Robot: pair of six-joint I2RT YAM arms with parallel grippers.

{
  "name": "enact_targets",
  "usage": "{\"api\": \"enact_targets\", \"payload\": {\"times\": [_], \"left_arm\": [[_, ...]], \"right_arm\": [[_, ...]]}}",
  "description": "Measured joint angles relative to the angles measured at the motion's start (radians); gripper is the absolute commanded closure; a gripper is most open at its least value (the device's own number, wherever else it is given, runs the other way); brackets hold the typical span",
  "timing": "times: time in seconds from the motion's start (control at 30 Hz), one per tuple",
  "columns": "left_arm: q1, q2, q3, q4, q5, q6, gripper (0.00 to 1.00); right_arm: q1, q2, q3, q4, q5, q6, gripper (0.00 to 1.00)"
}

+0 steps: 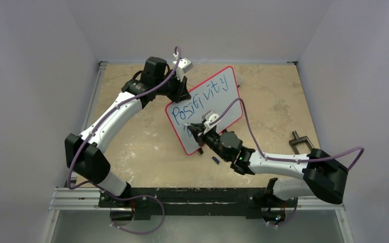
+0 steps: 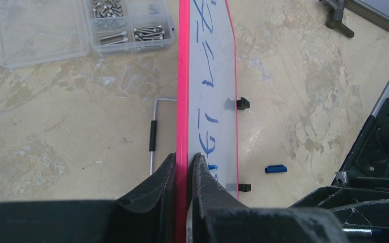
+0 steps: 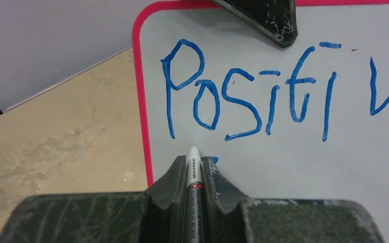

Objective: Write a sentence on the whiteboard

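Whiteboard shows blue handwriting, apparently "Positivity"; print on the marker is illegible.

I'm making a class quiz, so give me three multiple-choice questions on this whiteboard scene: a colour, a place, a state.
1. Writing on the red-framed glossy white whiteboard is: A) black B) blue C) green
2. The small blue cylindrical cap lies: A) on the tan table B) on the board C) in a box
3. The right hand is: A) open, empty B) shut on the frame C) shut on a slim white marker
Answers: 1 B, the letters are blue; 2 A, it rests on bare tabletop; 3 C, the marker is pinched in it.
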Motion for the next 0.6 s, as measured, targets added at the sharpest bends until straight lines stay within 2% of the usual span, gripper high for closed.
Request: {"api": "enact_targets", "payload": {"times": [0.3, 0.6], "left_arm": [[0.000, 0.000, 0.000, 0.000, 0.000, 0.000, 1.00], [0.000, 0.000, 0.000, 0.000, 0.000, 0.000, 1.00]], "right_arm": [[0.000, 0.014, 0.008, 0.000, 0.013, 0.005, 1.00], [0.000, 0.014, 0.008, -0.015, 0.089, 0.011, 1.00]]}}
